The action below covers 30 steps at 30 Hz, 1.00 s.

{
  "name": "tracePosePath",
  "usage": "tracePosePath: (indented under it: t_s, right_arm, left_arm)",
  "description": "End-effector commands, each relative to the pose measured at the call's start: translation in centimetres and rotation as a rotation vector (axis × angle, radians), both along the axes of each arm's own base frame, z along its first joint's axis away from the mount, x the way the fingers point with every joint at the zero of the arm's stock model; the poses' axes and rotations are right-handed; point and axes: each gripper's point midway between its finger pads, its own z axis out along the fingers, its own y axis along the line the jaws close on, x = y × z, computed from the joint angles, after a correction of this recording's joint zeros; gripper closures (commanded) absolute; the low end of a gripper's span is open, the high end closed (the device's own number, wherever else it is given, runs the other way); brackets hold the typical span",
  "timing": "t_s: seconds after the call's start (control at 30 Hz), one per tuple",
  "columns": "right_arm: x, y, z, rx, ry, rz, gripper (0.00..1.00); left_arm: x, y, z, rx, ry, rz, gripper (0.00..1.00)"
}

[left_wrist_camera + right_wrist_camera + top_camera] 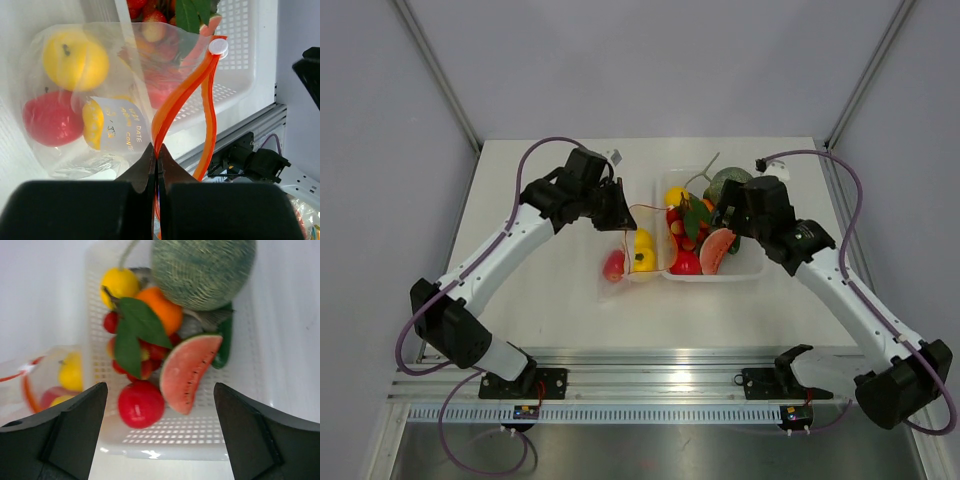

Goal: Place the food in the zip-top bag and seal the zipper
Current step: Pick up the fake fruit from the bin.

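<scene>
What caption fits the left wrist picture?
Left gripper pinches the orange zipper of a clear bag holding fruit.

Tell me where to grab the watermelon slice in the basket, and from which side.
Grip the watermelon slice across its lower half, from above. Its flat red face tilts upward; the red apple sits close on its left, while the basket floor by its straight edge looks bare, probably leaving finger room.

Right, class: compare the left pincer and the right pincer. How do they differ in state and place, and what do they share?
The left pincer is shut, pinching the orange zipper of the zip-top bag; the right pincer is open and holds nothing. The left pincer sits at the bag's mouth edge; the right pincer hangs over the white tray. Both have black fingers.
</scene>
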Motion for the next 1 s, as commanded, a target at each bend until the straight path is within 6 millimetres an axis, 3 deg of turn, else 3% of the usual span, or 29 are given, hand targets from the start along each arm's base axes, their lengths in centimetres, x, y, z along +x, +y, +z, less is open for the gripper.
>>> tracePosePath:
  t_s: [0.0, 0.3, 0.5, 0.67, 0.77, 0.97]
  right_arm:
    - [-0.4, -2.2, -5.1, -0.050, 0.122, -0.039, 0.05]
    - [1.5, -0.4, -13.5, -0.053, 0.260, 0.000, 0.00]
    - [3.7, 0.2, -16.7, -0.068, 0.277, -0.012, 0.01]
    - [4.9, 0.9, -18.2, -0.040, 0.268, -0.033, 0.01]
    - [5.1, 0.4, -19.0, -0.067, 0.283, -0.054, 0.07]
    - [4.8, -0.6, -16.3, -0.067, 0.214, -0.077, 0.48]
  left_arm:
    - [1.0, 0.5, -0.1, 0.019, -0.053, 0.029, 1.00]
    - [1.0, 1.1, -0.3, 0.053, -0.068, 0.030, 1.00]
    - [0.4, 0.8, -1.0, 0.040, -0.044, 0.007, 1.00]
    - [0.2, 1.1, -1.4, 0.055, -0.036, -0.003, 1.00]
    - [-0.1, 1.2, -1.4, 0.060, -0.037, -0.010, 1.00]
    - [-0.1, 1.1, -1.4, 0.055, -0.037, -0.014, 1.00]
